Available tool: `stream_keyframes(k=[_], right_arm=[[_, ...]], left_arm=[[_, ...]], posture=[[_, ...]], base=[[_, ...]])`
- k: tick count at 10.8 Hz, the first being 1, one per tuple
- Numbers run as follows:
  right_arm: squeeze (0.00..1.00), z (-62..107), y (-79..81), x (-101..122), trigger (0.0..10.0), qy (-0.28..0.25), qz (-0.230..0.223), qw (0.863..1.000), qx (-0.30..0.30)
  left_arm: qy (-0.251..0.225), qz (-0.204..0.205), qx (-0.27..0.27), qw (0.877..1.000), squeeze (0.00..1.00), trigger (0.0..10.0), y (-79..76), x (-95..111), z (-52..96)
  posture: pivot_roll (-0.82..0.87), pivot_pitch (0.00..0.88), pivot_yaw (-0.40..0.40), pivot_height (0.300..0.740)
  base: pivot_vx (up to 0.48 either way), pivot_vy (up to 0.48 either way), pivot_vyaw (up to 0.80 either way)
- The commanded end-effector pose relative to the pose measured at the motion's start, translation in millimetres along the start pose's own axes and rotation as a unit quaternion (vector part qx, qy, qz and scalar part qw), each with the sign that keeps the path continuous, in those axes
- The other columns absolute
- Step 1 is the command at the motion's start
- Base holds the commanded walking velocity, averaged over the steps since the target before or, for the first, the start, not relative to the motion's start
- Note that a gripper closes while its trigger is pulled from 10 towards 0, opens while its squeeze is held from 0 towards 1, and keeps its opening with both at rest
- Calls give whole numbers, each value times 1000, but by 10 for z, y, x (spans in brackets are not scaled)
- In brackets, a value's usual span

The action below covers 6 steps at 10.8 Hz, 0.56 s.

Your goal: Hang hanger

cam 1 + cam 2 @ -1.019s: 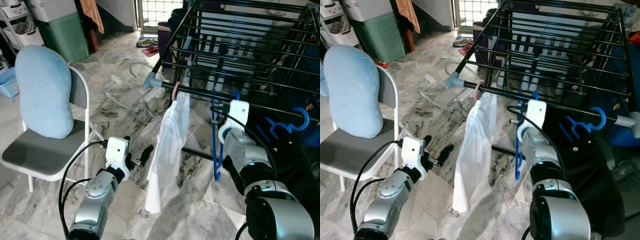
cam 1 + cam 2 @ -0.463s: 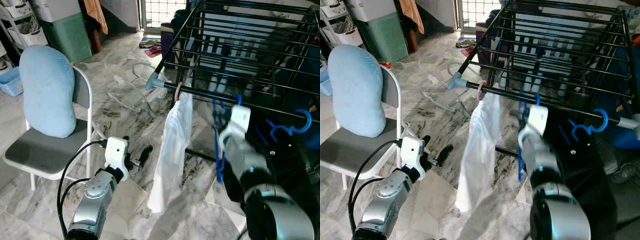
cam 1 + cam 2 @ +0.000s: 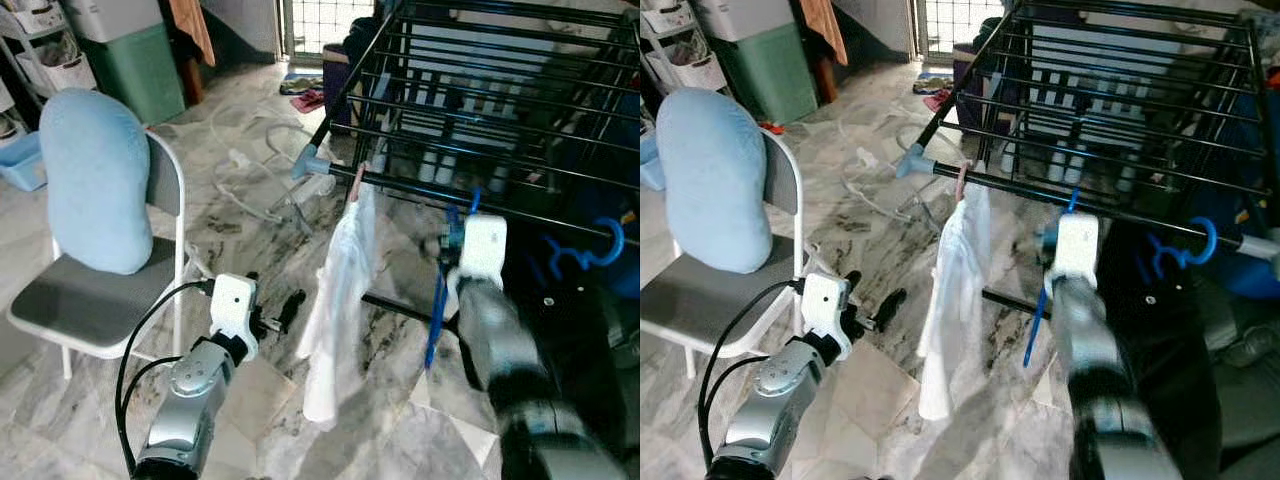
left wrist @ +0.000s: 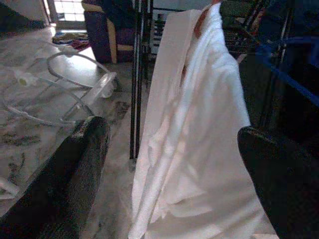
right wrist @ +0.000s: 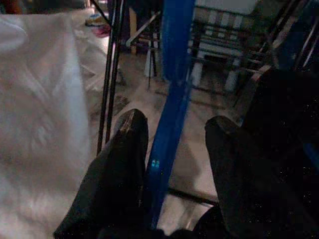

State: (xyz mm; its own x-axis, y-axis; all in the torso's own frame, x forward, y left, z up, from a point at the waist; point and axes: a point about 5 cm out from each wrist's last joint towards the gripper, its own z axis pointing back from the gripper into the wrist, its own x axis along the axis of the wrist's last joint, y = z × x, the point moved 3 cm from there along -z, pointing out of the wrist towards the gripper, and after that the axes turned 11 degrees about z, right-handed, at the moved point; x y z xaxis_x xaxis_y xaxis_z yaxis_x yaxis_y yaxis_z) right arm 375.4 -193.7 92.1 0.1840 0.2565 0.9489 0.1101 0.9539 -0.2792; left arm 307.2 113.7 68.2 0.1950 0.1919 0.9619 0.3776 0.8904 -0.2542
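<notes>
hanger: blue hanger [image 5: 169, 99] sits between the right tool's [image 5: 172, 144] fingers, not clamped
nearby: white shirt [image 3: 335, 300] just beside, on the rack [image 3: 480, 110]
left tool [image 4: 169, 164]: open wide

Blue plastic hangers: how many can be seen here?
2. One blue plastic hanger sits between the right pincer's fingers by the black drying rack; another blue hanger hooks over its front bar, further right. Others may be hidden.

soft daylight from the far doorway [image 3: 318, 20], motion-blurred right arm [image 3: 500, 340], dim grainy wrist views
</notes>
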Motion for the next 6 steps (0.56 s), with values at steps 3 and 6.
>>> stream_keyframes(k=[3,6], right_arm=[[1000,194,-51,-46,10000,-21,15,1000,-10],[1000,375,-56,-42,10000,-34,17,999,-20]], left_arm=[[1,-12,13,1000,0,10000,24,10,-24],[0,-18,21,1000,0,10000,35,22,-61]], posture=[[-83,57,25,740],[-96,56,29,740]], base=[[0,0,0],[0,0,0]])
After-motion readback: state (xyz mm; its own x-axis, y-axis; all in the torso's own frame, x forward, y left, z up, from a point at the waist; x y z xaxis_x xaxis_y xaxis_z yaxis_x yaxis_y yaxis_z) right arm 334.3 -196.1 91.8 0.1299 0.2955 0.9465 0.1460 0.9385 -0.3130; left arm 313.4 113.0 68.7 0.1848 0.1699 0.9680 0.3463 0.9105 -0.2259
